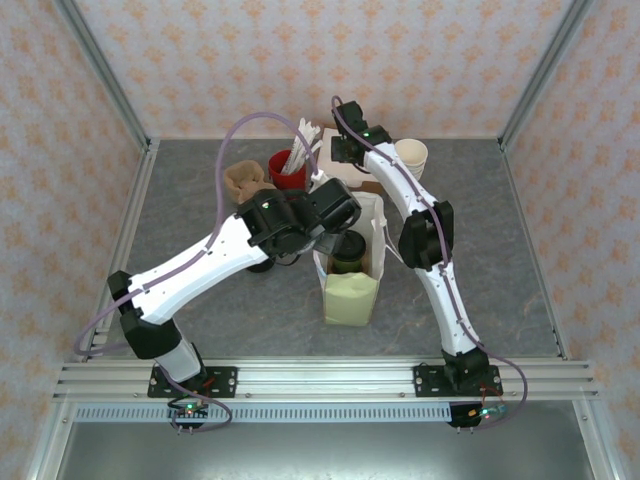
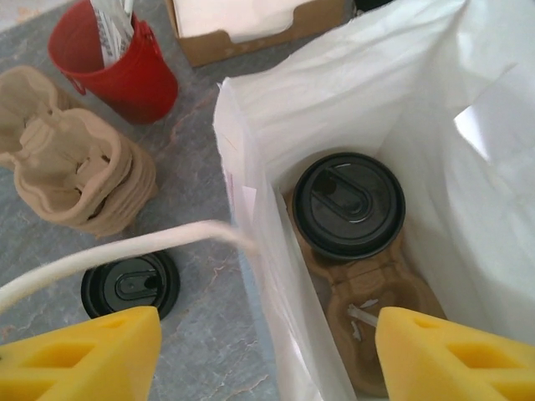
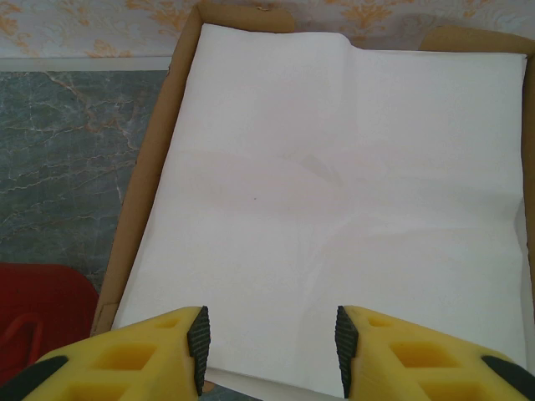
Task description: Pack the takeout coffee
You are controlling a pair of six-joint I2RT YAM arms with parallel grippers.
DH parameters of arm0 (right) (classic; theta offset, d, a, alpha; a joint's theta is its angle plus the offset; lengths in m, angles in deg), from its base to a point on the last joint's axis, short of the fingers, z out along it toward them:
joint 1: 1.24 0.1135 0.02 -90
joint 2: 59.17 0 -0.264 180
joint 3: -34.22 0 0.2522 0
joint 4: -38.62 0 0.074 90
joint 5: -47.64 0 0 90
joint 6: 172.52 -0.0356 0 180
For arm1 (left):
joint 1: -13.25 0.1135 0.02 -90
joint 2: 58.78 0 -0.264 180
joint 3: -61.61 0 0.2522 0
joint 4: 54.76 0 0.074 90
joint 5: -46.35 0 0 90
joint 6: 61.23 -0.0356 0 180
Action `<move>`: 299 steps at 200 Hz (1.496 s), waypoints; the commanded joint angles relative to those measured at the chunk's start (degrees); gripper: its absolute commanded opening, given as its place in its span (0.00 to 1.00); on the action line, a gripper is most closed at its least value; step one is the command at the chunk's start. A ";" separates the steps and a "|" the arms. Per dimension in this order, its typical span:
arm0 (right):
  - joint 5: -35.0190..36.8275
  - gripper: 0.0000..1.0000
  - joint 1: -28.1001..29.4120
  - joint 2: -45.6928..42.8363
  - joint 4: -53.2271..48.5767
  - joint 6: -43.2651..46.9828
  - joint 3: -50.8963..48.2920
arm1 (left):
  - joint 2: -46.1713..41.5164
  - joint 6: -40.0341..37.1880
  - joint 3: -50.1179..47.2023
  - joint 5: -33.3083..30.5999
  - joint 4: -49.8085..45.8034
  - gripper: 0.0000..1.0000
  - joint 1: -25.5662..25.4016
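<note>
The takeout coffee (image 2: 349,205), a dark cup under a black lid, stands in a brown cardboard carrier (image 2: 380,288) at the bottom of the open white paper bag (image 2: 276,125). From above, the cup (image 1: 348,250) shows in the mouth of the bag (image 1: 350,295). My left gripper (image 2: 267,359) hangs open over the bag's left wall, one yellow finger outside and one over the carrier, holding nothing. At the back, my right gripper (image 3: 272,338) stands open above a cardboard box of white paper (image 3: 334,184), with nothing between its pads.
Left of the bag lie a pile of black lids (image 2: 129,286), a stack of brown cup carriers (image 2: 75,159) and a red cup of sticks (image 2: 117,63). The bag's white handle (image 2: 125,251) arcs over the lids. Cream cups (image 1: 411,155) stand back right.
</note>
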 commanded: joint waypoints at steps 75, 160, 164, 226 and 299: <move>0.99 0.46 0.41 -2.97 -1.06 0.09 0.90 | 0.02 3.78 -7.57 -0.52 4.97 0.35 1.55; 1.32 0.46 0.34 -3.04 -0.12 -0.18 0.85 | -0.56 5.82 -6.43 -3.33 3.83 0.11 4.68; 1.55 0.46 0.35 -3.07 -0.08 -0.22 0.85 | -0.56 5.71 -6.29 -3.24 3.83 0.10 4.91; 3.51 0.47 0.41 -1.91 1.08 -0.51 1.59 | -1.90 4.48 -7.99 -3.84 4.35 0.06 8.27; 5.14 0.50 0.00 0.90 3.70 -1.23 3.30 | -5.77 2.72 -12.19 -5.52 4.43 0.05 13.20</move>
